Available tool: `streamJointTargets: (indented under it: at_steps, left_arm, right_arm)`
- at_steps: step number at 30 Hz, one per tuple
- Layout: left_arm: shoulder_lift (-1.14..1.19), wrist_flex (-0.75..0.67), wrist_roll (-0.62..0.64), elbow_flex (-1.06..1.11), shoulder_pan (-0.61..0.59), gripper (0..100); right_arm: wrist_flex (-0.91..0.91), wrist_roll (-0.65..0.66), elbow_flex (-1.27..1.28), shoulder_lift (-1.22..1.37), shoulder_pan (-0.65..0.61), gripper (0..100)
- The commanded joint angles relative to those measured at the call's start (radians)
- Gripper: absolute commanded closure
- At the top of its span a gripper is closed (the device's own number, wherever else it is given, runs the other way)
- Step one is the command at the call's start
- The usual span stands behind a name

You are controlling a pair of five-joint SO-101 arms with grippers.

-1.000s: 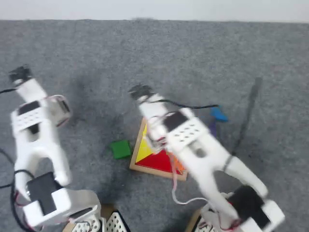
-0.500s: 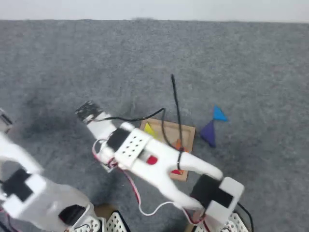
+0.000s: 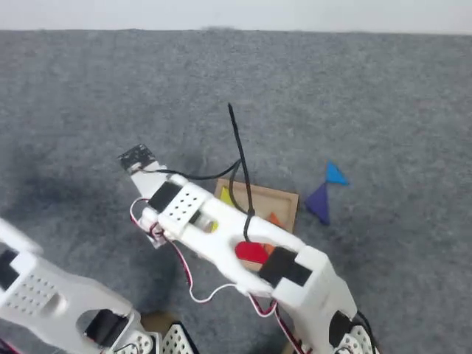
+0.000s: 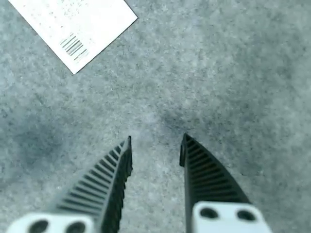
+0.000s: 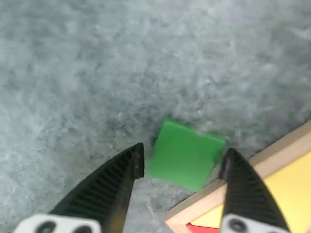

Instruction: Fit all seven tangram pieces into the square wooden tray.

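currently, my right tool point(image 5: 183, 151) is spread wide, one finger on each side of the green square piece point(image 5: 187, 155); i cannot tell whether either finger touches it. the green square piece lies flat on the grey surface point(image 5: 73, 58), just beside the outer rim of the square wooden tray point(image 5: 228, 196). inside that rim, a yellow piece point(image 5: 284, 189) sits in the tray, with a sliver of a red piece point(image 5: 197, 228) next to it.

in the high view, my right arm point(image 3: 214, 228) stretches across the tray and covers most of it. one wooden corner of the tray shows past the arm, with an orange piece point(image 3: 273, 219) beside it. a blue triangle point(image 3: 335, 175) and a purple triangle point(image 3: 318, 200) lie on the surface outside the tray, just beside each other, on the side away from the green square piece.

my left tool point(image 4: 156, 141) is also spread, its fingers apart above the grey surface, with a white label point(image 4: 73, 29) lying farther off. my left arm point(image 3: 51, 295) sits at the near left corner of the high view.
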Motion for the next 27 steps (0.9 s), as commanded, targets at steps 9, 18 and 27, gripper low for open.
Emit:
streamJointTargets:
  at_steps: [9,18,27]
  left_arm:
    - [-0.008,0.011,-0.011,-0.047,0.003,85]
    - [-0.008,0.011,-0.011,-0.05,0.003,85]
    - [-0.008,0.009,-0.011,-0.05,0.003,85]
  right_arm:
    - [0.004,-0.012,-0.058,0.05,0.013,70.2]
    - [0.013,-0.014,-0.061,0.101,-0.01,75.2]
    - [0.016,-0.006,-0.06,0.097,-0.005,92.6]
